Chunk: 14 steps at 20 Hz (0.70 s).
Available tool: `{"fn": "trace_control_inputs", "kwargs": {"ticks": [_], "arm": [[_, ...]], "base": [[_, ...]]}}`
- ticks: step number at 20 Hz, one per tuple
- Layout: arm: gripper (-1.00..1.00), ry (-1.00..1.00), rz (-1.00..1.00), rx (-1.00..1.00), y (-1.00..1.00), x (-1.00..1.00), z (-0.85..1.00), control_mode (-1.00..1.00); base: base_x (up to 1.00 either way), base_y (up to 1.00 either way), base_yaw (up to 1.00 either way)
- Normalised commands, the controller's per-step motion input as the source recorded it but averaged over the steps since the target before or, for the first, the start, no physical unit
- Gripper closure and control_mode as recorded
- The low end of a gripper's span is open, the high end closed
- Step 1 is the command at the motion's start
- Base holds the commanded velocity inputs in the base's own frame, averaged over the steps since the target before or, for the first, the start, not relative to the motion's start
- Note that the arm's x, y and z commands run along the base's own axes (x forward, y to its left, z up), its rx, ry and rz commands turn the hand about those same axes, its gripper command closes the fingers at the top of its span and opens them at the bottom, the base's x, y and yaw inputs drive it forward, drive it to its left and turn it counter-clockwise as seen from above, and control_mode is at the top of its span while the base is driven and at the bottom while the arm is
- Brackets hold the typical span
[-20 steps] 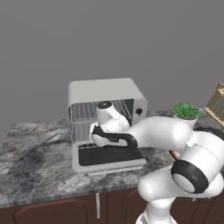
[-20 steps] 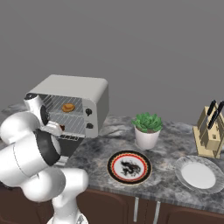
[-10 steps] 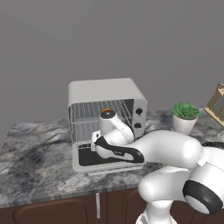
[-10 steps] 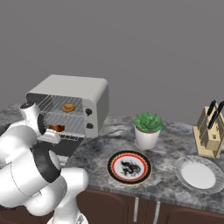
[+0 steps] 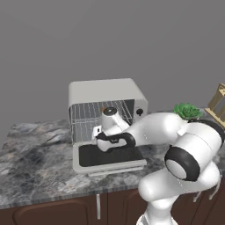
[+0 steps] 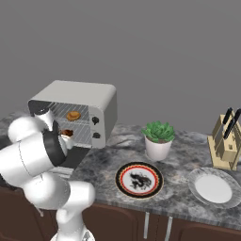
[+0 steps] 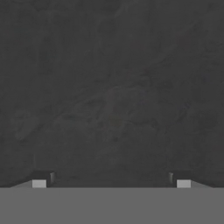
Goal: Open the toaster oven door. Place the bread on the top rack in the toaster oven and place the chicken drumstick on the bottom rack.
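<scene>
Both base views look forward and down from opposite sides, sharing the light-grey boxy toaster oven [image 5: 107, 105] [image 6: 80, 110]; the hand view faces a dark mottled surface closely.

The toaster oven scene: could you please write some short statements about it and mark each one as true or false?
1. The toaster oven door is folded down open. True.
2. The bread lies on the top rack inside the toaster oven. True.
3. The plant stands on top of the oven. False: it stands on the counter, to the right of the oven.
4. The patterned plate carries the chicken drumstick. False: nothing lies on it; a brown piece sits on the bottom rack.
5. The pincer is open, holding nothing. True.
6. The knife block lies on its side. False: it stands upright.
</scene>
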Motion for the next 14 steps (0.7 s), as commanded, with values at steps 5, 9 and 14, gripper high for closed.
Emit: {"fn": "trace_control_inputs", "kwargs": {"ticks": [5, 9, 14], "arm": [[-1.00, 0.00, 0.00, 0.00, 0.00, 0.36, 0.04, -1.00], [-1.00, 0.00, 0.00, 0.00, 0.03, 0.02, 0.34, -1.00], [-1.00, 0.00, 0.00, 0.00, 0.01, 0.41, 0.14, -1.00]], "base": [[0.00, 0.00, 0.00], [0.00, 0.00, 0.00], [0.00, 0.00, 0.00]]}}
